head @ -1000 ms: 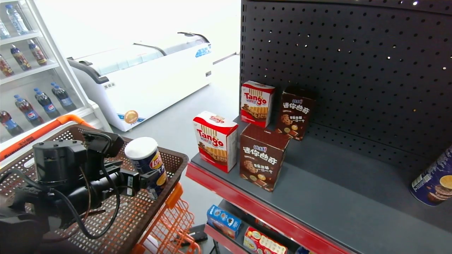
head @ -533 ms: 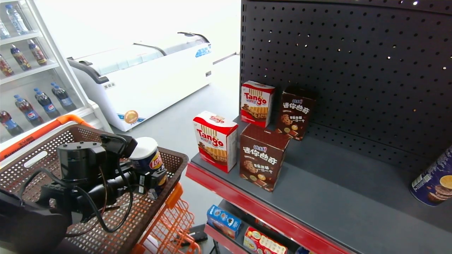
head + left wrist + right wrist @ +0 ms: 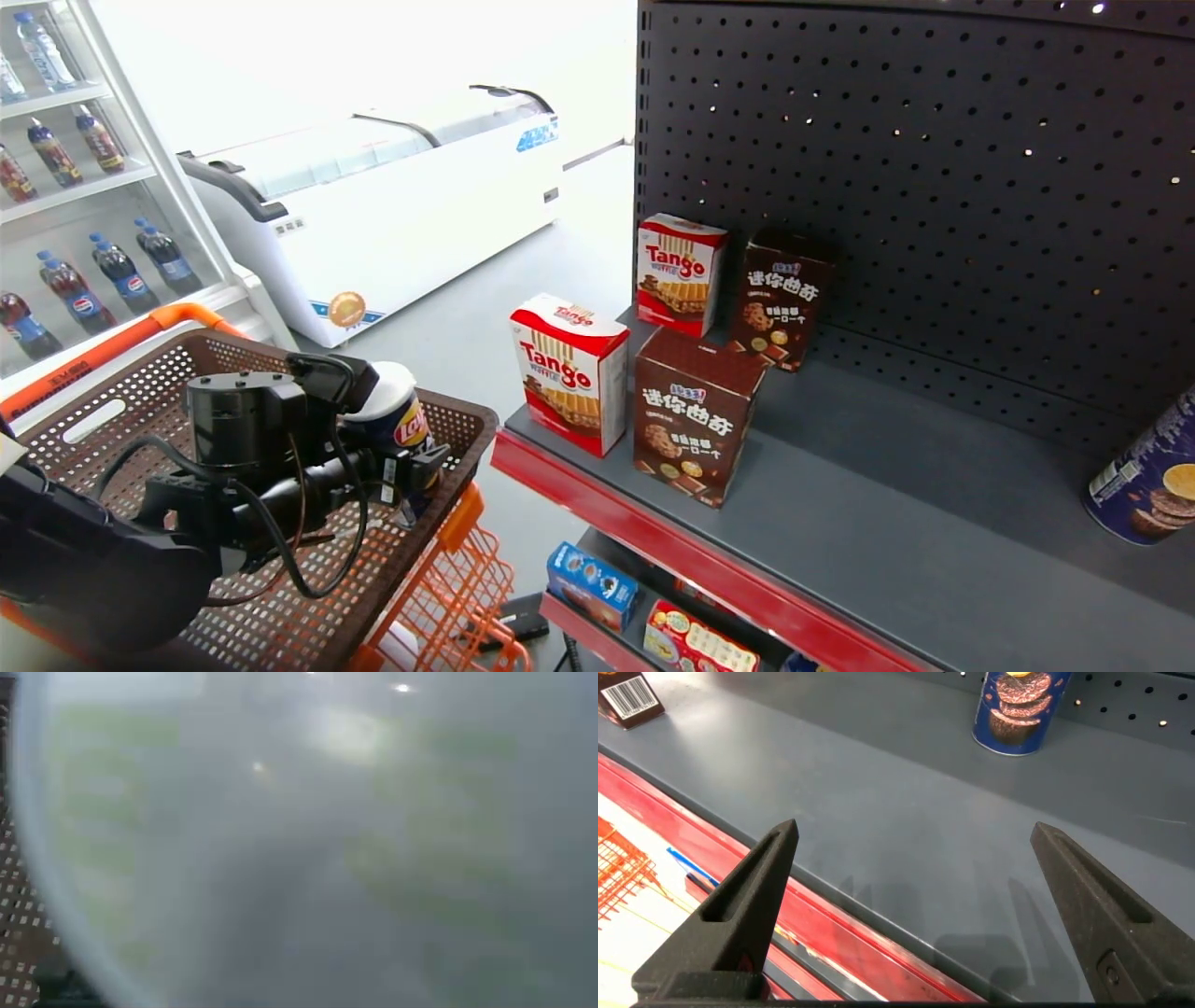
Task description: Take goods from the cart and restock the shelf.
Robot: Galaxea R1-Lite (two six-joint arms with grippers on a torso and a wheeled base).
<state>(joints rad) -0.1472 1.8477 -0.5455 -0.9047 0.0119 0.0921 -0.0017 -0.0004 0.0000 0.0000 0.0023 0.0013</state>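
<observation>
Risks first: the left end effector [image 3: 415,467] is open around the chip can [image 3: 397,415] low on its body, so the tall can could swivel or slip in the grip when swung over. The cart basket's rim [image 3: 467,420] is just beyond the end effector on the shelf side, and a low exit would clip it. Past that, 2 boxes stand at the shelf [image 3: 887,523] edge, a wafer box [image 3: 569,373] and a brown cookie box [image 3: 693,415]. A wide swing could knock either over.

Left end effector: wide open around the can, approx. upright, inside the basket. The left wrist view is blurred, prob. by the can's lid right up close, so no close check.

Right end effector [image 3: 915,833]: wide, holding nothing, above bare shelf w/ a blue cookie tin [image 3: 1015,709] well beyond it.
</observation>
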